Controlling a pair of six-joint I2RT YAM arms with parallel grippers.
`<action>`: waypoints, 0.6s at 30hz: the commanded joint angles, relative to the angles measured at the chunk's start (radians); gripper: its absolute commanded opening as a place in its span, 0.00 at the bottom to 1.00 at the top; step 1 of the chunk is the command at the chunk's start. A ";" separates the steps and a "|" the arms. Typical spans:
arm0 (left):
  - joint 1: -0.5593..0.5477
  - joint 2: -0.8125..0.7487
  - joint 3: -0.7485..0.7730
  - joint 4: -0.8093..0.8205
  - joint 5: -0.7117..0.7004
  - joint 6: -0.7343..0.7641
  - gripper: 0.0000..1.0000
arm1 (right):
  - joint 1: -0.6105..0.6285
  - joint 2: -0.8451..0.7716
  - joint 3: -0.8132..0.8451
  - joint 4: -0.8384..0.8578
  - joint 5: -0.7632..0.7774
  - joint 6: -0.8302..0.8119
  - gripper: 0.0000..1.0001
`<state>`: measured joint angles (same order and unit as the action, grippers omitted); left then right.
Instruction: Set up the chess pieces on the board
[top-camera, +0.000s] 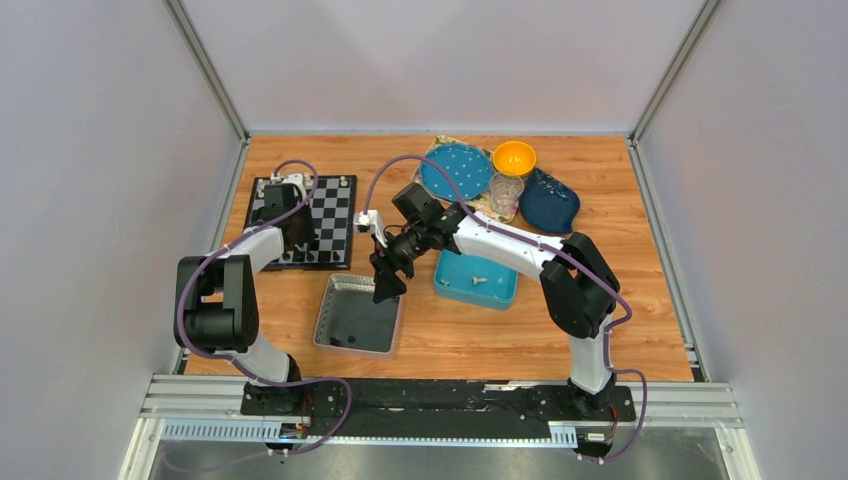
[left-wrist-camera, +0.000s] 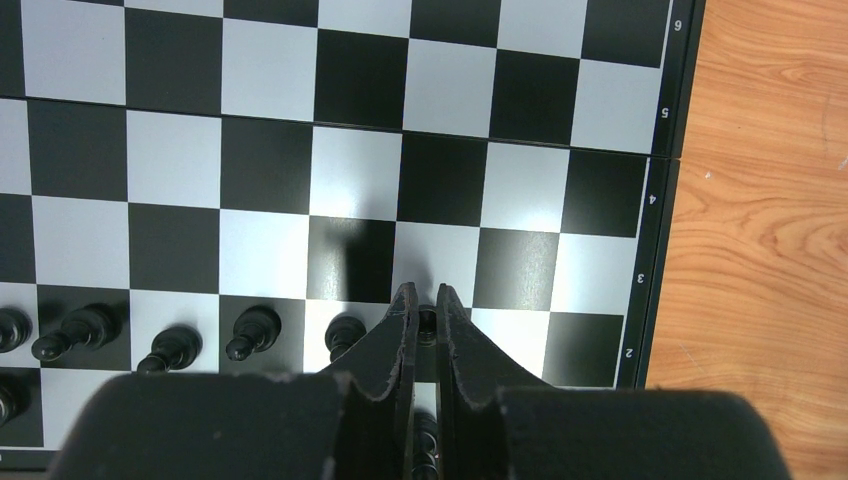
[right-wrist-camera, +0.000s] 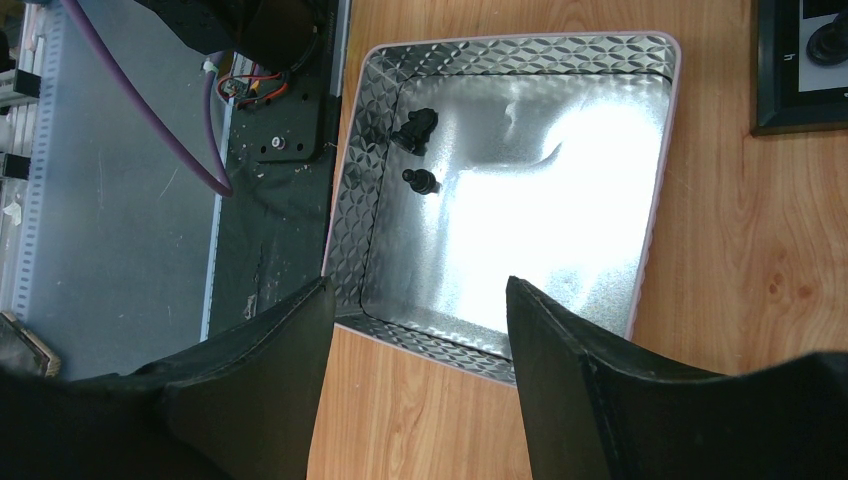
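The checkered board (top-camera: 335, 215) lies at the left of the table. In the left wrist view a row of black chess pieces (left-wrist-camera: 253, 330) stands on its second rank (left-wrist-camera: 450, 90). My left gripper (left-wrist-camera: 425, 300) hangs low over that row, its jaws shut just above one black piece (left-wrist-camera: 427, 322) that stands on the board. My right gripper (top-camera: 385, 292) hovers open and empty over the far rim of the silver tray (right-wrist-camera: 520, 45). Two black pieces (right-wrist-camera: 416, 128) lie in that tray's corner.
A blue tray (top-camera: 445, 290) holding cream pieces (top-camera: 478, 279) sits right of the silver tray (top-camera: 330, 300). At the back are a dotted blue plate (top-camera: 455, 170), an orange bowl (top-camera: 514, 157), a glass (top-camera: 506, 190) and a dark blue dish (top-camera: 550, 203).
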<state>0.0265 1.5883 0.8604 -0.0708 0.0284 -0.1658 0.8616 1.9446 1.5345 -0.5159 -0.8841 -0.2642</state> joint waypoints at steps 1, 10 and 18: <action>0.000 0.004 -0.009 0.011 0.005 0.011 0.13 | 0.005 -0.012 0.016 0.011 -0.009 -0.024 0.66; 0.000 0.004 -0.015 0.009 0.010 0.008 0.14 | 0.004 -0.013 0.015 0.010 -0.007 -0.027 0.66; 0.000 0.001 -0.020 0.003 0.007 0.002 0.19 | 0.005 -0.010 0.015 0.010 -0.007 -0.027 0.67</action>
<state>0.0265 1.5887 0.8516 -0.0708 0.0284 -0.1680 0.8616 1.9446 1.5345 -0.5167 -0.8841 -0.2714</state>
